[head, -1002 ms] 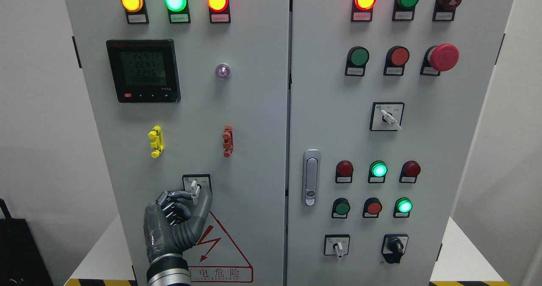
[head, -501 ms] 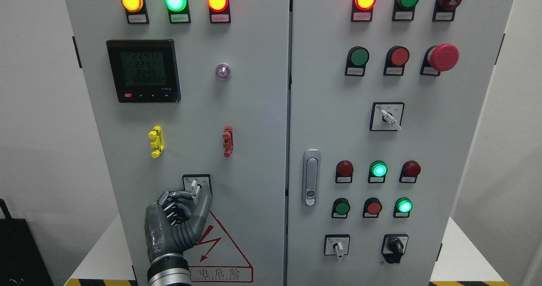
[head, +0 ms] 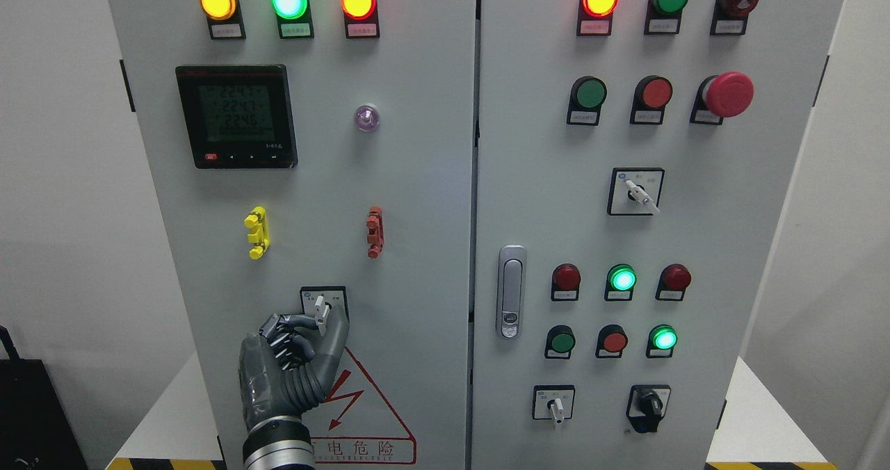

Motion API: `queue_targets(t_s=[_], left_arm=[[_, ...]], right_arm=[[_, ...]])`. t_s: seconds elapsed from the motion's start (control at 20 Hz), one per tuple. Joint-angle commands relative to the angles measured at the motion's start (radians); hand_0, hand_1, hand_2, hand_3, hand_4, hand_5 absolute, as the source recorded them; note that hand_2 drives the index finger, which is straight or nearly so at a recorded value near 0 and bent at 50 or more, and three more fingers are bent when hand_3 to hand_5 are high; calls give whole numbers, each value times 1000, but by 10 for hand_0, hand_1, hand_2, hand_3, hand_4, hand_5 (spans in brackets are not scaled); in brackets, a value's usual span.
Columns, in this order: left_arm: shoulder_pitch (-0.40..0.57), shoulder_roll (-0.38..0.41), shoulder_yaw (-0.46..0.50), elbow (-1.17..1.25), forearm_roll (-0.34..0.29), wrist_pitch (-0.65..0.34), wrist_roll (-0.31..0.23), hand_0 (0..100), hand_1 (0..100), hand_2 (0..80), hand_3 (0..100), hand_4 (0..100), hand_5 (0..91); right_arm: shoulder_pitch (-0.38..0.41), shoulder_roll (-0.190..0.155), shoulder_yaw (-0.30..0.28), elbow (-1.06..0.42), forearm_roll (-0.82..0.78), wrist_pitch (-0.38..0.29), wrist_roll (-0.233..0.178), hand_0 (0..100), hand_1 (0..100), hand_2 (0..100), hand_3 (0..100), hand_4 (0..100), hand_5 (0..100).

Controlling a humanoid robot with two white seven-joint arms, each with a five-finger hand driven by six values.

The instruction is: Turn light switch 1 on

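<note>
low on the left cabinet door (head: 417,199), just above the warning triangle (head: 361,393), i see my left hand (head: 292,366) pinching the white lever of the rotary switch (head: 320,308); the lever stands about upright, thumb on its right, curled fingers (head: 278,331) on its left.

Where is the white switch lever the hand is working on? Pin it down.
In the head view, the white switch lever sits low on the left cabinet door, below the yellow clip, above the warning triangle, pinched by the left hand.

Left hand (head: 292,366): lower left of frame, arm rising from the bottom edge. Fingers curled, thumb extended upward.
</note>
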Motion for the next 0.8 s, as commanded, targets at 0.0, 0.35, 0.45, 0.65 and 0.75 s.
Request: queue_targets(t_s=[0.0,0.35,0.45,0.65,0.75], left_arm=[[-2,0,0,1,-1,1,-1,191,660,601,978,941,825],[-8,0,0,6,-1,1,-1,193,658,603,980,941,824],[-8,0,0,6,-1,1,-1,194,658,603,982,943,824],[-8,0,-2,6,-2,1,-1,192,655,603,985,942,824],[-8,0,-2,6,-2,1,-1,191,653,604,985,942,823]], right_arm=[[0,0,-1,0,0,0,0,0,0,0,0,0,0],[0,0,0,0,0,0,0,0,0,0,0,0,0],[0,0,0,0,0,0,0,0,0,0,0,0,0],[0,0,0,0,0,0,0,0,0,0,0,0,0],[0,-1,0,0,0,0,0,0,0,0,0,0,0]])
